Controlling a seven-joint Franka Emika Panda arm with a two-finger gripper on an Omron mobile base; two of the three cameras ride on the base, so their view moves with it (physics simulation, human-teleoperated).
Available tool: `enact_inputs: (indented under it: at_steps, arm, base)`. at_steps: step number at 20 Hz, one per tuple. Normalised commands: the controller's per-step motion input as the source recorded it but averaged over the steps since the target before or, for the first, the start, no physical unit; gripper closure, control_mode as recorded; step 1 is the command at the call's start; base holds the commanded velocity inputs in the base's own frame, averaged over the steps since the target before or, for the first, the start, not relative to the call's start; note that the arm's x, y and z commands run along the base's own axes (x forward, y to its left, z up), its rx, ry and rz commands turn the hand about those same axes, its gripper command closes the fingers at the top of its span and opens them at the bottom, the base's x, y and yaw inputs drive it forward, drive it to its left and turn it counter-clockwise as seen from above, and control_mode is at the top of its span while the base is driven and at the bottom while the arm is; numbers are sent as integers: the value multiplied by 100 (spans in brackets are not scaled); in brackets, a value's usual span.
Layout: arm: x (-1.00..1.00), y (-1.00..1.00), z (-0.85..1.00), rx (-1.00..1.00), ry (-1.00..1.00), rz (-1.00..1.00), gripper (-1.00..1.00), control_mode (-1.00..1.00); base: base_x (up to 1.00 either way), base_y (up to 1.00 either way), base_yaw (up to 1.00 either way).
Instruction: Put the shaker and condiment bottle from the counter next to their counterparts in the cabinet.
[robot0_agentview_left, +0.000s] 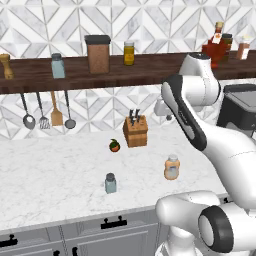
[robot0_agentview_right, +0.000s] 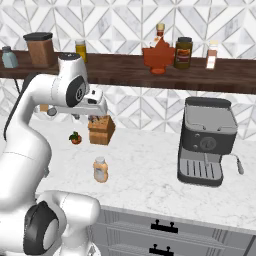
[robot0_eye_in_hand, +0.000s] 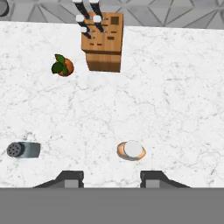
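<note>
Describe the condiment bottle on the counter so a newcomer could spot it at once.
Start at the white marble counter and find the wooden knife block near the wall. The condiment bottle stands nearer the front edge, to the block's right. It is squat, peach-orange and pale-capped, unlike the blue-grey shaker to its left.

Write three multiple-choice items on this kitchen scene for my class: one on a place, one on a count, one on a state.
1. Where does the condiment bottle stand?
A. on the counter
B. on the cabinet
C. inside the coffee machine

2. How many utensils hang under the cabinet?
A. two
B. four
C. six

3. How is the shaker on the counter posed?
A. lying down
B. upside down
C. upright, cap on top

Answers:
1 A, it stands on marble, right of the shaker.
2 B, four handles hang in a row.
3 C, its grey cap faces up.
</note>
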Motion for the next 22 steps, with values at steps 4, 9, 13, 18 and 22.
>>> enact_inputs:
  at_steps: [4,9,13,18,22]
  arm:
    - [-21,-3,-12,0,-3,0,-100,-100]
    - [-8,-64,-50,2,-8,13,-100,-100]
    - [-26,-100,-34,9,-28,37,-100,-100]
    - [-46,-90,-41,7,-40,55,-100,-100]
    - [-23,-31,-50,6,-30,47,-100,-100]
  base:
    - [0,0,0]
    - [0,0,0]
    - [0,0,0]
    - [0,0,0]
    - [0,0,0]
